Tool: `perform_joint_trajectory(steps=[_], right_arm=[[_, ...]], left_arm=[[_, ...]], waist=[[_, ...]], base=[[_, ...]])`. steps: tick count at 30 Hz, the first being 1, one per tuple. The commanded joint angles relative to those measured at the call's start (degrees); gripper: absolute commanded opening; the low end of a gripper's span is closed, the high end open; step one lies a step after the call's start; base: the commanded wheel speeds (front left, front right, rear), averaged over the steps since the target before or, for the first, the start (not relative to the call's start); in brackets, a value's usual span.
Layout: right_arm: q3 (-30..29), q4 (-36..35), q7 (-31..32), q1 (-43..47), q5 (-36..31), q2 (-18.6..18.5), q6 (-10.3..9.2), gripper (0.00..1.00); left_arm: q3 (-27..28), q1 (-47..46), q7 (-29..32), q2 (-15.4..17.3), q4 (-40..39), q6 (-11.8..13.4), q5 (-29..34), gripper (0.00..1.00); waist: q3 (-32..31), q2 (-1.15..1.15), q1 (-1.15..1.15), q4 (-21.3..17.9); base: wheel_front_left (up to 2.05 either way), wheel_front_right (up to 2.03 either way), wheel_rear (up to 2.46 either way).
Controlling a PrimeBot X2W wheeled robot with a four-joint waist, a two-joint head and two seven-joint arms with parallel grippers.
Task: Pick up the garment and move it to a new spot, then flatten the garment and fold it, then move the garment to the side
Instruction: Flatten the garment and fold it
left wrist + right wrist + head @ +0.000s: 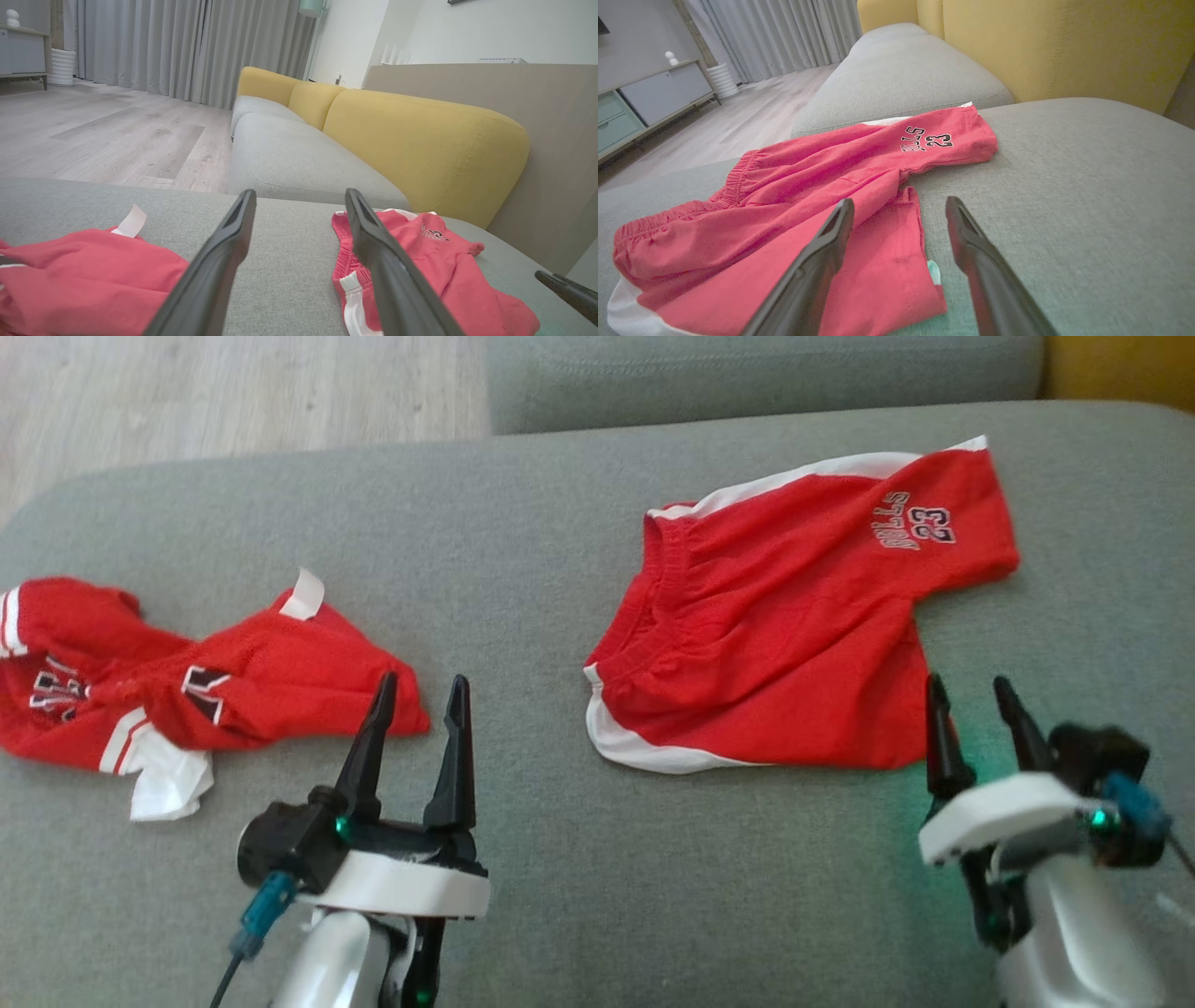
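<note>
I see a grey sofa (523, 523) with yellow back cushions (420, 140). Beyond its far end hang grey curtains (187, 46). Beside it lies pale wooden floor (93, 130) with a low cabinet (658, 95).

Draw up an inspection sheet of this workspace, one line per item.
Surface: grey sofa seat, bare between the two garments.
Job's things: red shorts marked 23, lying fairly flat on the robot's right; crumpled red top on its left.
Clutter: nothing seen.
Hands: left hand open and empty, beside the top's near edge; right hand open and empty, by the shorts' near corner.
Cables: left wrist cable with a blue plug; right wrist cable; both off the cloth.
Surroundings: wooden floor, yellow backrest, grey curtains.
</note>
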Motion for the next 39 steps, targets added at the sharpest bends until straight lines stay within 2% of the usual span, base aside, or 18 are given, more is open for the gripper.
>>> perform_joint_trajectory(steps=[1, 7, 16, 21, 22, 23, 31, 39], right_arm=[[0.53, -0.99, 1.07, -3.85, -0.56, 0.03, -0.04, 1.00], [-4.14, 5.37, 7.94, -9.53, -2.59, 0.03, -0.04, 1.00], [-8.60, 14.44, 12.79, -16.01, -5.60, 0.03, -0.04, 1.00], [-11.07, 18.71, 13.35, -19.37, -10.35, 0.04, -0.04, 1.00], [-11.28, 19.37, 13.22, -20.00, -11.21, 0.04, -0.04, 0.42], [-11.28, 19.87, 12.84, -20.59, -11.96, 0.04, -0.04, 0.00], [-11.02, 19.26, 7.22, -22.35, -18.06, 0.04, -0.04, 0.00], [-10.80, 12.97, 5.05, -18.86, -18.32, 0.04, -0.04, 0.00]], left_arm=[[1.40, -3.15, -0.54, 0.31, -1.75, -0.25, 0.53, 1.00], [0.88, -4.61, -0.54, 0.31, -1.25, -0.55, 0.37, 1.00], [0.19, -5.67, -0.54, 0.31, -0.93, -0.64, 0.06, 1.00], [-0.26, -6.16, -0.54, 0.31, -1.04, -0.60, -0.11, 1.00], [-0.34, -6.27, -0.54, 0.31, -1.03, -0.57, -0.15, 1.00], [-0.42, -6.37, -0.54, 0.31, -1.00, -0.56, -0.20, 1.00], [-0.30, -6.24, -0.54, 0.31, -0.38, -0.06, -0.58, 1.00], [0.41, -4.55, -0.54, 0.31, -0.58, 0.34, -0.59, 1.00]], waist=[[1.06, 0.00, 0.00, 0.84], [3.31, 0.00, 0.00, 3.12], [5.21, 0.00, 0.00, 5.25], [6.10, 0.00, 0.00, 5.95], [6.21, 0.00, 0.00, 6.05], [6.29, 0.00, 0.00, 6.15], [4.86, 0.00, 0.00, 5.65], [1.72, 0.00, 0.00, 3.77]], base=[[0.00, 0.00, 0.00], [0.00, 0.00, 0.00], [0.00, 0.00, 0.00], [0.00, 0.00, 0.00], [0.00, 0.00, 0.00], [0.00, 0.00, 0.00], [0.00, 0.00, 0.00], [0.00, 0.00, 0.00]])
